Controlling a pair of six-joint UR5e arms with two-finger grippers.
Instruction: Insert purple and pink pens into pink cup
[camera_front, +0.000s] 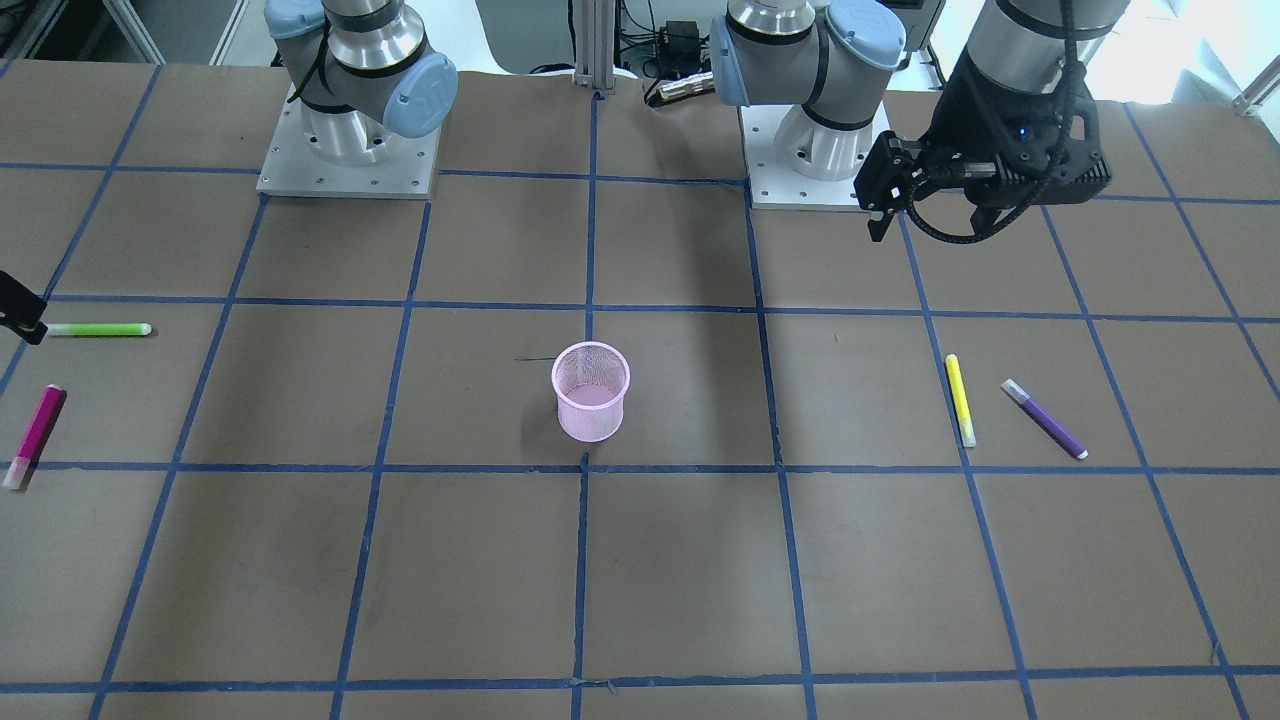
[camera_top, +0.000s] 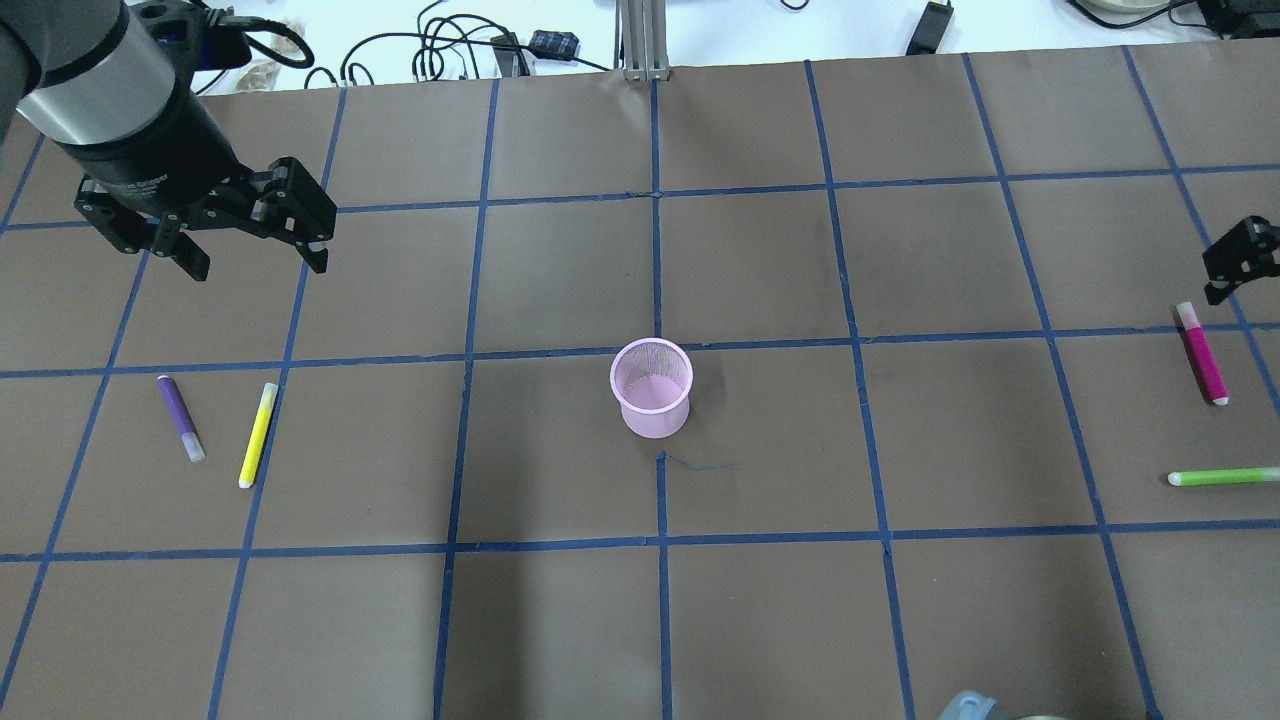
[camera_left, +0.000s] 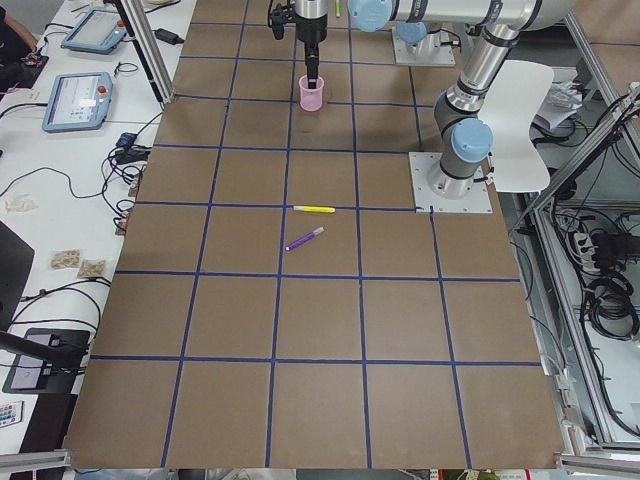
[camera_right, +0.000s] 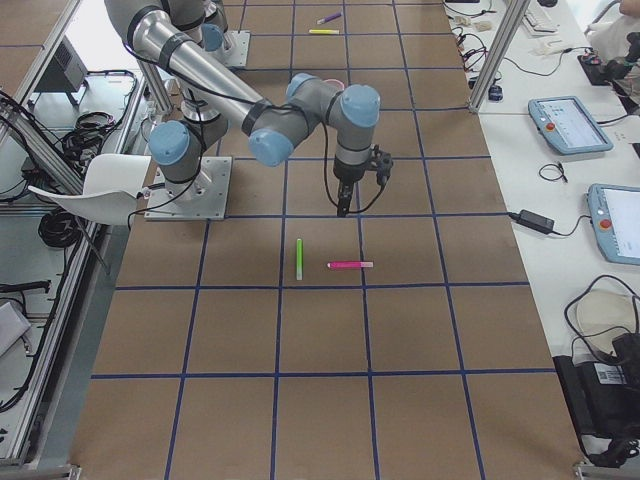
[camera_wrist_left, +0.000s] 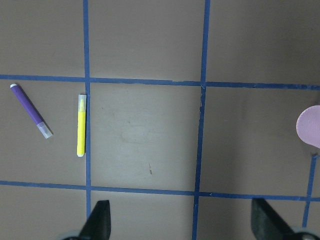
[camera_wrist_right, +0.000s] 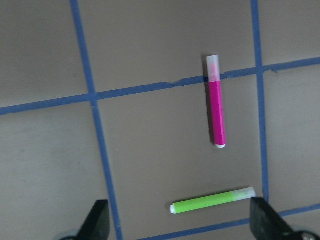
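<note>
**Both grippers wide open near their pens; cup upright at centre**

In the overhead view the left gripper (camera_top: 258, 262) hangs at upper left, jaws spread wide. The purple pen (camera_top: 181, 418) lies lower in the frame, just beside a yellow pen (camera_top: 257, 435). The pink pen (camera_top: 1201, 352) lies at the right edge, close under a gripper part that the view crops. The right wrist view shows only the right gripper's fingertips: they stand wide apart at the bottom, with the pink pen above and a green pen (camera_wrist_right: 212, 200) crosswise between. The left wrist view catches the cup (camera_top: 652, 390) only as a sliver at its right edge. Overhead, the cup stands at centre, well apart from every pen, and only its own pink floor shows inside.
</note>
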